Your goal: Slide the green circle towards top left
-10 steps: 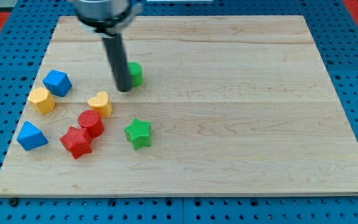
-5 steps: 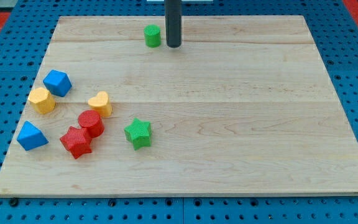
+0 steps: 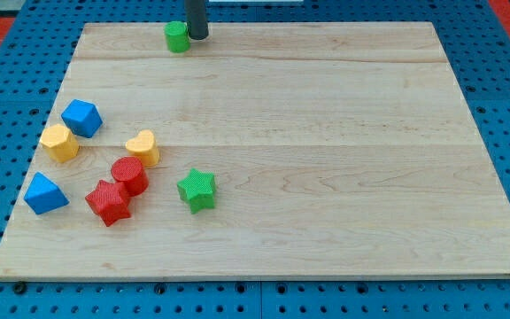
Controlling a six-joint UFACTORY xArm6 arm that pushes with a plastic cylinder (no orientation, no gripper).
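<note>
1. One relation decides our coming move: our dark rod's tip [image 3: 197, 37] sits just beside the small green plastic circle block [image 3: 177, 36], on its right side in the view, touching or nearly so; we cannot tell which.
2. The green circle block lies at the view's top edge of the pale wooden board [image 3: 326, 159], left of centre, and the board's top left corner lies further to the view's left.
3. We have no pincer on this rig, only a plain rod, so nothing is spread, pressed together or pinching.
4. Judgement: with the tip on the right of the green circle block, a push leftward along the top edge fits the task, and little room is left upward.
5. Risk, as we judge it: the block could slip off the top edge if the push angles upward.
6. Other blocks sit well apart at the view's lower left: blue cube-like block [image 3: 81, 117], yellow hexagon-like block [image 3: 59, 142], yellow heart block [image 3: 142, 147], red round block [image 3: 129, 175], red star-like block [image 3: 108, 202], blue triangle-like block [image 3: 44, 193], green star block [image 3: 197, 190].
7. None of them stands in the push path.
</note>
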